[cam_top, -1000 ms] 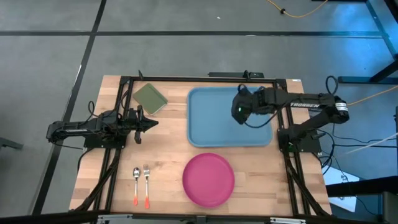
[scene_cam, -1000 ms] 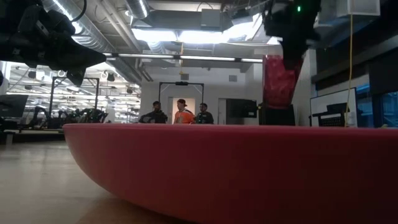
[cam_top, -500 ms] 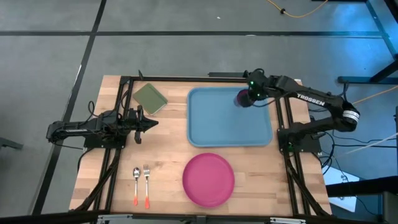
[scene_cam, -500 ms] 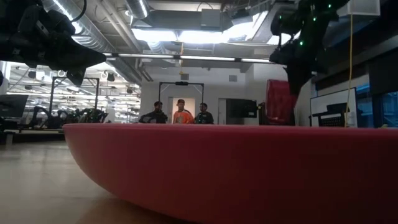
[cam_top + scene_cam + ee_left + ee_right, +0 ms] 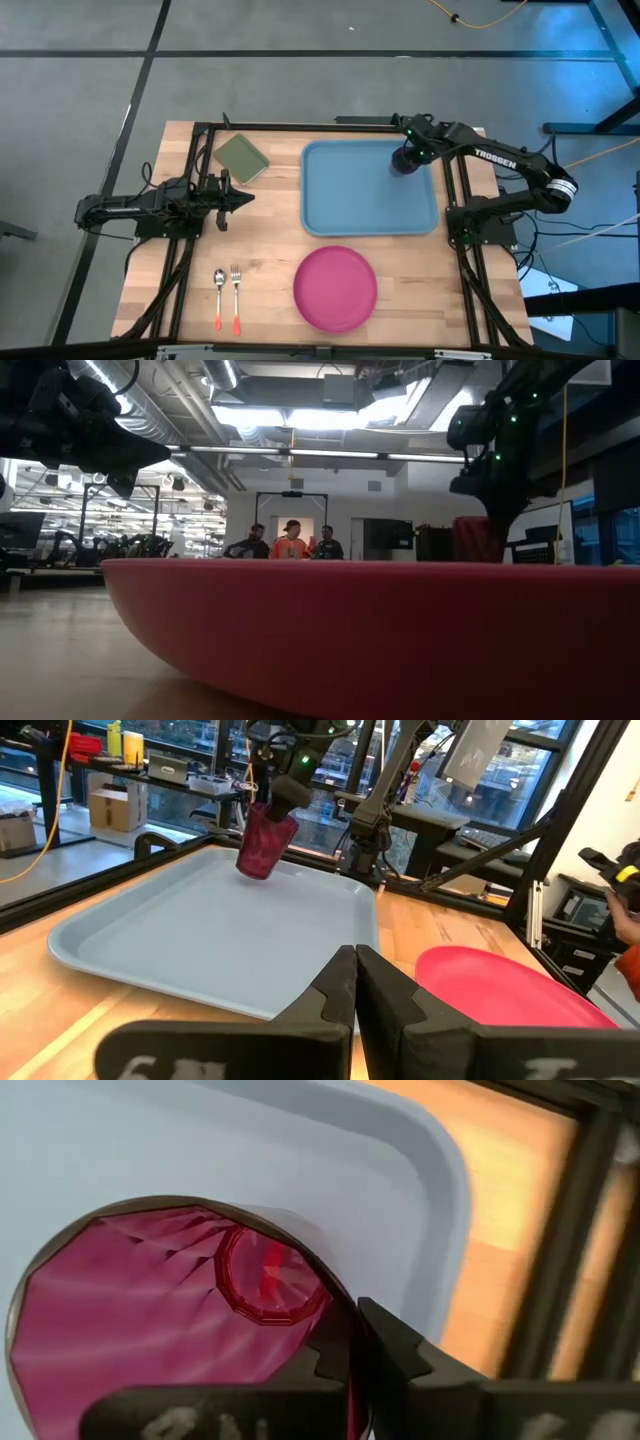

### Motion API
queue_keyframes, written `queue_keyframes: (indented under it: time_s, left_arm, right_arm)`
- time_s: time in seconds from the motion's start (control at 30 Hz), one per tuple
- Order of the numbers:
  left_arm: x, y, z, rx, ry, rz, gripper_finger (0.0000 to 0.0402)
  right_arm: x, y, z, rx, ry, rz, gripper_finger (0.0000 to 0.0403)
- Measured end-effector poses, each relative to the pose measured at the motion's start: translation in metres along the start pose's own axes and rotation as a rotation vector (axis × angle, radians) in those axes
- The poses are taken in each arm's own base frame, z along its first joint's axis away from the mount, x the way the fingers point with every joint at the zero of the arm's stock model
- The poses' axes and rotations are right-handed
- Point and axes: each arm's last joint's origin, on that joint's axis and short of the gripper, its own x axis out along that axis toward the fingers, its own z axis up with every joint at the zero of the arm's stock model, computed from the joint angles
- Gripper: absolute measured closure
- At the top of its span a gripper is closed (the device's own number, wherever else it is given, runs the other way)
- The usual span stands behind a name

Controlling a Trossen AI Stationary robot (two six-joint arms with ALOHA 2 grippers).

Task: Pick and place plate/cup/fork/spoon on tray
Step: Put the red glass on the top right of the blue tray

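Observation:
My right gripper (image 5: 408, 157) is shut on the dark magenta cup (image 5: 400, 163) over the far right corner of the light blue tray (image 5: 350, 205). The cup also shows in the left wrist view (image 5: 264, 840), tilted, low over the tray floor. The pink plate (image 5: 335, 288) lies flat on the table near the front edge. The spoon (image 5: 218, 296) and the fork (image 5: 236, 296) lie side by side at the front left. My left gripper (image 5: 246, 197) is shut and empty at the table's left, above the wood. My right gripper holds the cup by its rim wall (image 5: 340, 1312), one finger inside the cup and one outside. The fingers come from above, slanting from the table's right. The cup hangs tilted below them; whether its base touches the tray, I cannot tell.
An olive-green square pad (image 5: 241, 157) lies at the far left of the table. A dark metal frame (image 5: 300, 128) runs around the table's edges. People stand far off in the room behind (image 5: 292, 543).
My right gripper has carried the cup from the tray's middle right toward its far right corner and has gone down with it. The cup stays tilted in the hold and is now much lower, close to the tray.

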Motion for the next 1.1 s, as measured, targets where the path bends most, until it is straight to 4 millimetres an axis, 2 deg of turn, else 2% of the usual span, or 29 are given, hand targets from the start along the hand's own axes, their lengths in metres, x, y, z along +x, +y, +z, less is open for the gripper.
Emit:
queue_keyframes:
  time_s: [0.27,0.63,0.9,1.1]
  left_arm:
    - [0.0,0.0,0.0,0.0,0.0,0.0,0.0401]
    - [0.0,0.0,0.0,0.0,0.0,0.0,0.0401]
    - [0.0,0.0,0.0,0.0,0.0,0.0,0.0401]
    - [0.0,0.0,0.0,0.0,0.0,0.0,0.0401]
  right_arm:
    - [0.0069,-0.0073,0.0,0.03,0.002,-0.029,0.0383]
    - [0.0069,-0.0071,0.0001,0.057,0.003,-0.023,0.038]
    - [0.007,-0.0071,-0.0001,0.058,0.006,-0.022,0.0324]
    - [0.0045,-0.0084,0.0004,0.056,0.0,-0.051,0.0316]
